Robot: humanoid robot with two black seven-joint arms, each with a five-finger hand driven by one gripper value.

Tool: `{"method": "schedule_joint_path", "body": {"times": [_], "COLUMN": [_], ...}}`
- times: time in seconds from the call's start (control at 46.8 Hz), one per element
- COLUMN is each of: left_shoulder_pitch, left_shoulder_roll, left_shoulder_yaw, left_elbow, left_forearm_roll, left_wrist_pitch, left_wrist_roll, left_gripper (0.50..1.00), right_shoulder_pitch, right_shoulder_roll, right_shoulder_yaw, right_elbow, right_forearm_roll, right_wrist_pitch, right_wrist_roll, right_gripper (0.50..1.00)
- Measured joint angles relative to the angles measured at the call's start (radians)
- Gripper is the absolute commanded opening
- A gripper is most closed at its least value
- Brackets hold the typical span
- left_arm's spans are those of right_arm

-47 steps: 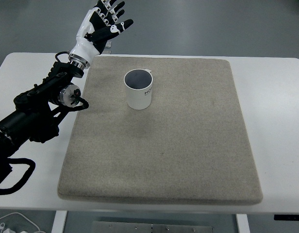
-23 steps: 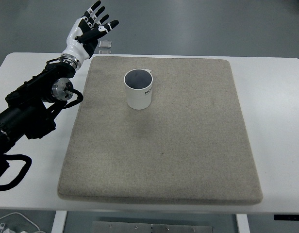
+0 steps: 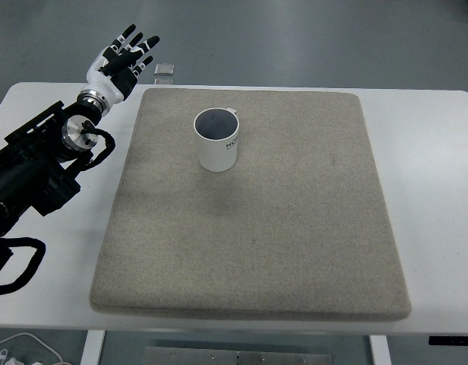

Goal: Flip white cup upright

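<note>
White and hard, the cup [image 3: 217, 140] stands mouth up on the far left part of the grey mat [image 3: 295, 228], looks light but easy to break, so we would hold its round side, while our left hand [image 3: 118, 62] is spread wide, holding nothing.

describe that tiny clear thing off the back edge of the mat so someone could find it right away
Start at the white table and the big grey mat covering most of it. Just past the mat's far left corner, right of the left hand, lies a small clear square object. It is flat and see-through, unlike the tall white cup standing on the mat.
</note>
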Motion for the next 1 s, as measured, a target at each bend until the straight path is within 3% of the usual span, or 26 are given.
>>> {"method": "schedule_joint_path", "body": {"times": [0.299, 1.004], "left_shoulder_pitch": [0.005, 0.007], "left_shoulder_roll": [-0.034, -0.103], "left_shoulder_yaw": [-0.105, -0.101], "left_elbow": [0.002, 0.045], "left_forearm_roll": [-0.022, -0.016], "left_wrist_pitch": [-0.071, -0.078], "left_wrist_roll": [-0.023, -0.025], "left_gripper": [0.996, 0.994], "right_shoulder_pitch": [0.000, 0.001], "right_shoulder_roll": [0.000, 0.000], "right_shoulder_yaw": [-0.001, 0.002], "right_elbow": [0.000, 0.000], "right_forearm_roll": [0.000, 0.001], "right_wrist_pitch": [0.000, -0.001], "right_wrist_roll": [0.000, 0.002], "right_gripper": [0.930, 0.930]}}
